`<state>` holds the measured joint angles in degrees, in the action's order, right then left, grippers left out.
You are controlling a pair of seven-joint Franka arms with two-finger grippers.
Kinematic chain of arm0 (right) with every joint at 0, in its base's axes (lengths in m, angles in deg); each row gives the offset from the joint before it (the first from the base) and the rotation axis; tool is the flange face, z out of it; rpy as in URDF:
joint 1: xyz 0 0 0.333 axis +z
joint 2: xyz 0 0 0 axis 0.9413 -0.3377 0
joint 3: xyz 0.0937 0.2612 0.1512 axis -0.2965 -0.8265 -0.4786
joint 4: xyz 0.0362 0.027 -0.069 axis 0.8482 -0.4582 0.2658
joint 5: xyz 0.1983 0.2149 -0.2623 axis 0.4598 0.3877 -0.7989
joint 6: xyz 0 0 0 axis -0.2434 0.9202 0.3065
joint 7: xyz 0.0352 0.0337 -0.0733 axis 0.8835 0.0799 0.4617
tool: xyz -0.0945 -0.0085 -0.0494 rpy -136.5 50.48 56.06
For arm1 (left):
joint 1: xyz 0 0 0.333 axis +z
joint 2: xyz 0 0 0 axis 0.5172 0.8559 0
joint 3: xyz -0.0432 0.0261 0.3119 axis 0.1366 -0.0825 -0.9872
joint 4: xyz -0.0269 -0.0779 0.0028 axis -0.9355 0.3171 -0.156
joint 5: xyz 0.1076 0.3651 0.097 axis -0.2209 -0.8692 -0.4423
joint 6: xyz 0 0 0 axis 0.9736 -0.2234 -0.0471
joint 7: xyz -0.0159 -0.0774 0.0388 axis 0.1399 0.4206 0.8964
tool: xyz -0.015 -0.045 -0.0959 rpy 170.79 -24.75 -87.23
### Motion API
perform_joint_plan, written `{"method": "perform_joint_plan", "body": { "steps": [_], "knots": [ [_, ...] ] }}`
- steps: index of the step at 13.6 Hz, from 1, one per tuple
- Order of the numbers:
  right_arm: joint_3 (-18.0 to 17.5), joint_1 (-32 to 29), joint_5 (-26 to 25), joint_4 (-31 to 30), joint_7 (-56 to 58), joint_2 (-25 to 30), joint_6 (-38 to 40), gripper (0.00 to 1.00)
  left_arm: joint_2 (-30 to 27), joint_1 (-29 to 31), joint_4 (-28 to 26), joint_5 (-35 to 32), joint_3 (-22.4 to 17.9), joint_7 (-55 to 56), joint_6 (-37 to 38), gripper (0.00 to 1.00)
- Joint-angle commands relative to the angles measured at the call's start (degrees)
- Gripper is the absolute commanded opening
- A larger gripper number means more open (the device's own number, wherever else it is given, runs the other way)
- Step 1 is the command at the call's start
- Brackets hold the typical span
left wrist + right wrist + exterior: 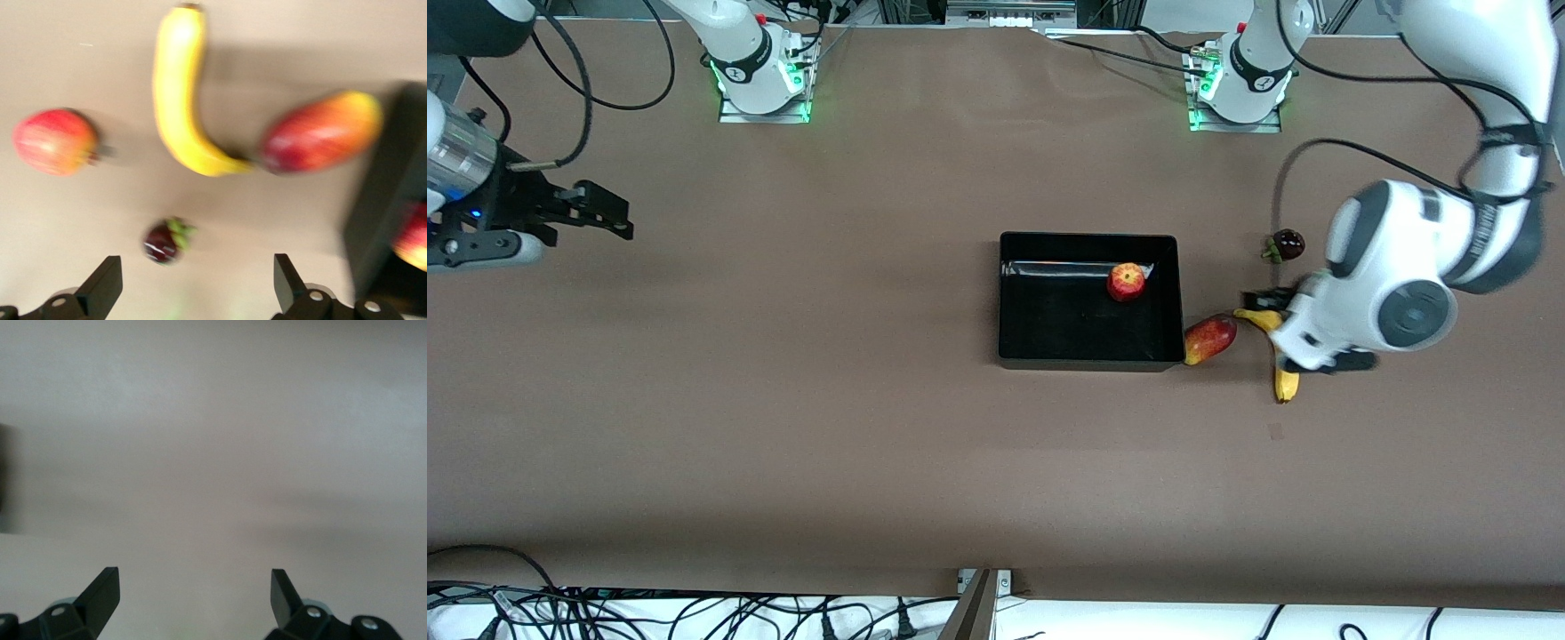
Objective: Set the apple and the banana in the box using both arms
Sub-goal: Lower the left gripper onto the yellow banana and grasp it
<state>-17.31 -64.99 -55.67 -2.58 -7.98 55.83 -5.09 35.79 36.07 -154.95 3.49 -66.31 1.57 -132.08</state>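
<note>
The left pincer point(193, 283), fingers spread wide and empty, hangs over the banana point(1282, 356), which lies on the counter point(783, 400) beside a mango-like fruit point(1210, 338) touching the box point(1087, 357). The apple point(1127, 282) sits inside the box. The right pincer point(195, 597) waits, fingers apart, over bare counter toward the right arm's end.

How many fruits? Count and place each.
5: apple in the box; mango-like fruit beside the box's wall; banana beside it, under the left arm; dark fruit farther from the camera; pink-red fruit by the banana, only in the left wrist view. The arm may hide more.
</note>
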Motion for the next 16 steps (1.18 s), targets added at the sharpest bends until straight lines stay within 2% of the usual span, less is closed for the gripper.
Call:
{"method": "perform_joint_plan", "body": {
  "steps": [1, 3, 5, 6, 8, 9, 14, 16],
  "knots": [
    [-0.4, 0.8, -0.9, 0.6, -0.3, 0.1, -0.5, 1.0, 6.2, 2.2, 0.3, -4.1, 0.8, -0.3, -7.0, 1.0],
    [-0.1, 0.6, -0.8, 0.6, -0.2, 0.0, -0.3, 1.0, 9.9, 4.5, 0.0, -4.0, 0.9, -1.4, -13.5, 1.0],
    [-0.1, 0.6, -0.8, 0.6, -0.2, 0.0, -0.2, 1.0, 11.9, 6.1, -0.9, -3.9, 0.9, -7.5, -19.1, 1.0],
    [-0.2, 0.6, -0.8, 0.6, -0.2, 0.0, -0.2, 1.0, 13.0, 7.3, -1.1, -3.8, 0.9, -10.0, -20.5, 0.87],
    [-0.3, 0.7, -0.8, 0.6, -0.3, 0.0, -0.3, 1.0, 13.1, 7.6, -2.0, -3.7, 1.2, -11.7, -20.4, 0.15],
    [-0.3, 0.7, -0.8, 0.6, -0.3, 0.0, -0.3, 1.0, 13.2, 7.5, -2.5, -3.6, 1.4, -11.9, -20.2, 0.0],
    [-0.3, 0.7, -0.7, 0.6, -0.3, 0.0, -0.4, 1.0, 12.3, 7.4, -2.9, -2.2, 1.5, -11.9, -19.9, 0.0],
    [-0.3, 0.7, -0.7, 0.6, -0.3, 0.0, -0.4, 1.0, 8.6, 7.1, -0.8, -2.2, 2.4, -12.9, -13.3, 0.0]
  ]
}}
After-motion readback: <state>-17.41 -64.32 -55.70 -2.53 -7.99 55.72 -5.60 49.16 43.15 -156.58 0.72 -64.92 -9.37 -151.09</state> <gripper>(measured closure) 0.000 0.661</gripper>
